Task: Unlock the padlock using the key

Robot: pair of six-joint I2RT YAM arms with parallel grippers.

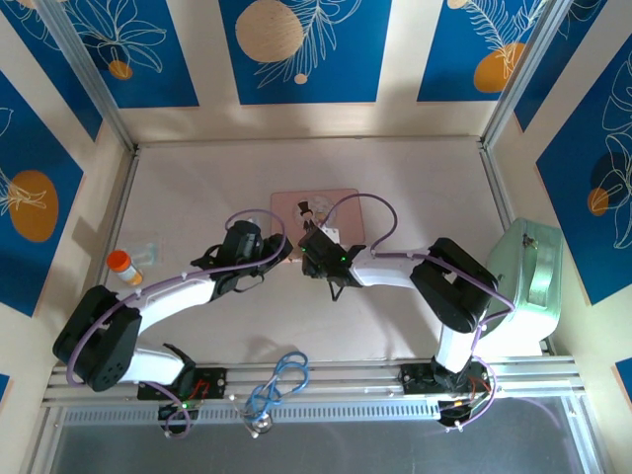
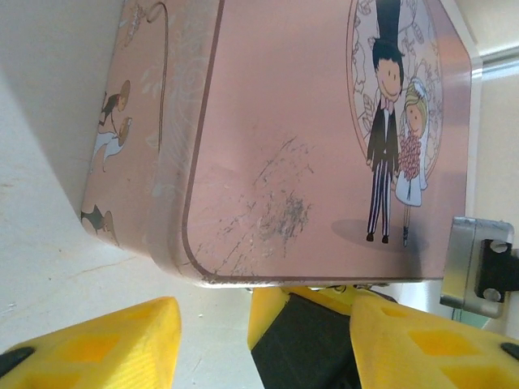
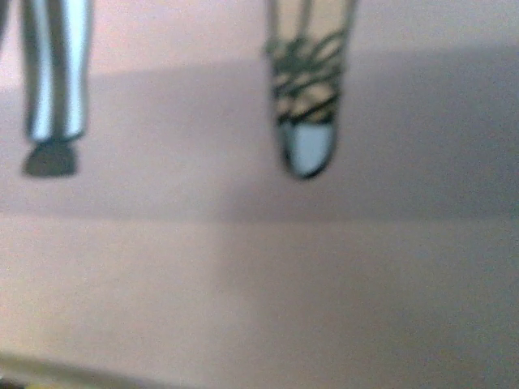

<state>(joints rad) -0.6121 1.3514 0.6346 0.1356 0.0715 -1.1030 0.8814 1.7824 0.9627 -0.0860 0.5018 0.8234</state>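
Overhead, right pincer [image 1: 308, 245]: cannot tell; close up, left pincer [image 2: 263, 318] open at tin [image 2: 284, 146].

The padlock is too small or too hidden to make out: its blue body, its metal part, its pose and whether it is locked or unlocked cannot be told, nor where in the frame it lies. The key cannot be told either, neither its look nor its place, nor whether it is in the lock
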